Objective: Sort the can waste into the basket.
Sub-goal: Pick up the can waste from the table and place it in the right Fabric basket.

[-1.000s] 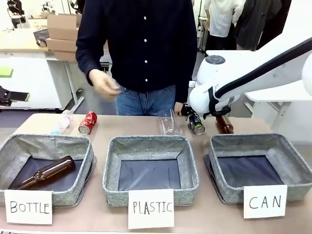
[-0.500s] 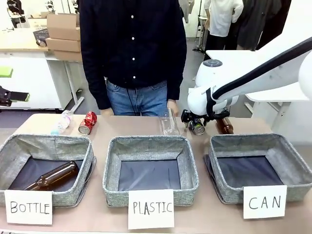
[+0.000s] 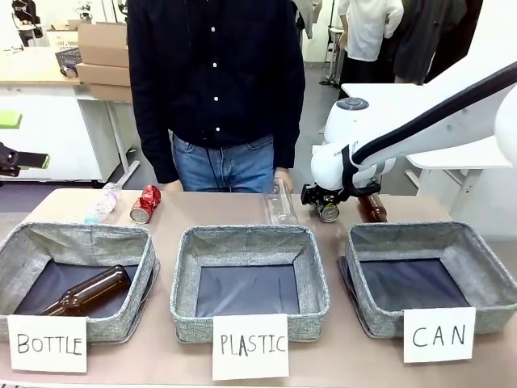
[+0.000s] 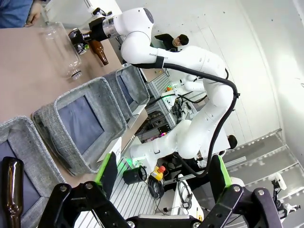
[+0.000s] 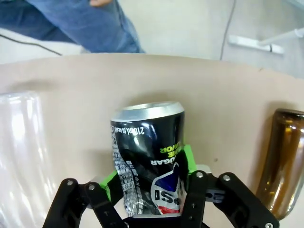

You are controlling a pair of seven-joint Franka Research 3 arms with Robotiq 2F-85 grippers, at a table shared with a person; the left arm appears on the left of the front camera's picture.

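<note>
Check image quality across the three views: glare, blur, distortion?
Front view: even light, sharp, but the dark can is tiny and its print unreadable. Right wrist view: can sharp, print legible, bright sheen on its lid; clear bottle low-contrast at the edge. Left wrist view: rolled sideways, wide-angle stretch on the baskets, no blur.

Right of the front view's centre, the right hand (image 3: 326, 207) grips the dark can (image 3: 329, 212) in a tight slot. A clear plastic bottle (image 3: 279, 202) lies just to picture left and a brown bottle (image 3: 371, 207) just to picture right. The right wrist view shows both flanking the can closely. The person's hand (image 3: 282, 175) hangs behind the clear plastic bottle at the far edge of the desk (image 3: 226, 212). Toward the lower right, the CAN basket (image 3: 428, 229) lies open-topped, its dark lining bare. The brown bottle sits just beyond its far-left corner. Above that basket the right arm stretches.
</note>
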